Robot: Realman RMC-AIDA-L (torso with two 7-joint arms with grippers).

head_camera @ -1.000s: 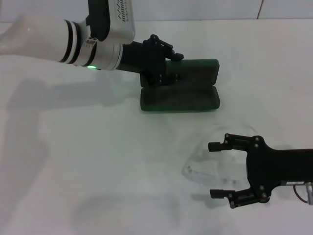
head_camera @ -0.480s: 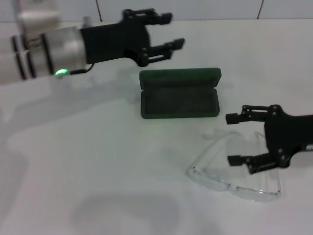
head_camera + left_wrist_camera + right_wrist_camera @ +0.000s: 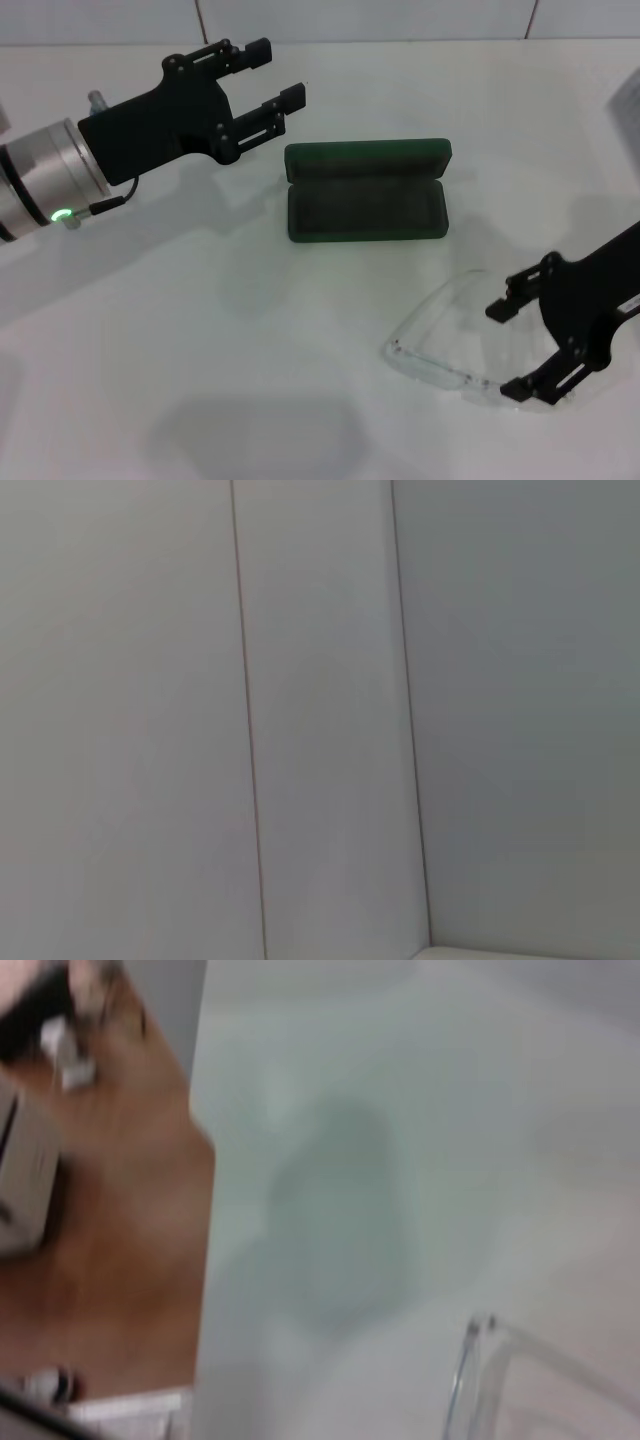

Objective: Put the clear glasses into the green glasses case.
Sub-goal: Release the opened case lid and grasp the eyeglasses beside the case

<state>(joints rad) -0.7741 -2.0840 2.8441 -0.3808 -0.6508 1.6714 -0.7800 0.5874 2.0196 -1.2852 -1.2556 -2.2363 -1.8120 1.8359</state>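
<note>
The green glasses case (image 3: 366,191) lies open in the middle of the white table, lid standing at the back, dark lining showing, nothing in it. The clear glasses (image 3: 447,338) lie on the table in front of the case and to its right; part of their clear frame (image 3: 478,1372) shows in the right wrist view. My right gripper (image 3: 510,348) is open, its fingers above the glasses' right end. My left gripper (image 3: 275,72) is open, raised behind and left of the case, holding nothing. The left wrist view shows only wall.
A white wall with tile seams (image 3: 200,20) runs along the table's back edge. A white object (image 3: 628,105) shows at the right edge. The right wrist view shows a brown surface (image 3: 120,1210) beyond the table's edge.
My left gripper has pulled away from the case, up and then left. My right gripper backed off the glasses and now sits lower and further right, at their right end.
</note>
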